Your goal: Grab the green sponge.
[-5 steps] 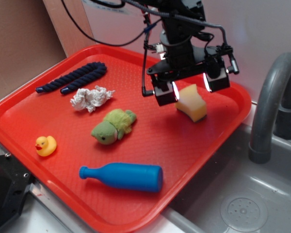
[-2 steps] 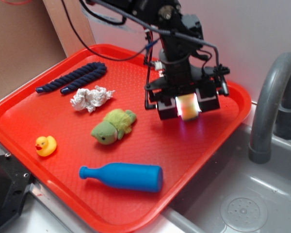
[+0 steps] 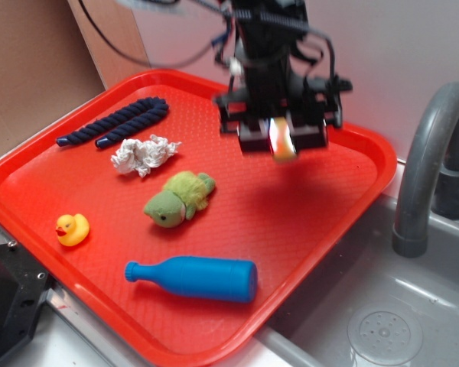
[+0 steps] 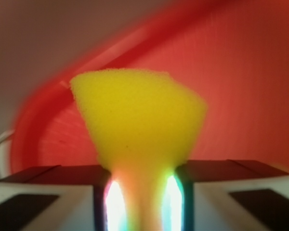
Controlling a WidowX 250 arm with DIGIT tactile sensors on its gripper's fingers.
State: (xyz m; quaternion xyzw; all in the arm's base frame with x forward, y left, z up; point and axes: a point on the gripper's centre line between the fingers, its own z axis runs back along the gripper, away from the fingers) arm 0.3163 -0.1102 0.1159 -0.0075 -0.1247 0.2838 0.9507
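Step in hand: securing and lifting the green sponge (image 4: 137, 120), judged from the foam already pinched between the jaws.
Tool state: the gripper (image 3: 280, 139) is closed narrowly on the sponge; in the wrist view the foam is squeezed to a thin neck between the two fingers (image 4: 102, 197) and flares wide beyond them.
Sponge location: upper centre of the exterior frame, protruding just below the jaws, apparently clear of the red tray (image 3: 333, 222), with its shadow on the tray beneath.
Doing it well: keep the squeeze steady, since compressed foam may spring or slip; raise straight up, without swinging toward the tray's far rim.
Arm pose: the arm descends from the top edge of the exterior frame, wrist pointing roughly downward, jaws set across the frame; its outline is blurred.
Nearby items: plush turtle (image 3: 179, 199), blue bottle (image 3: 193, 277), rubber duck (image 3: 72, 228), all well apart from the gripper.
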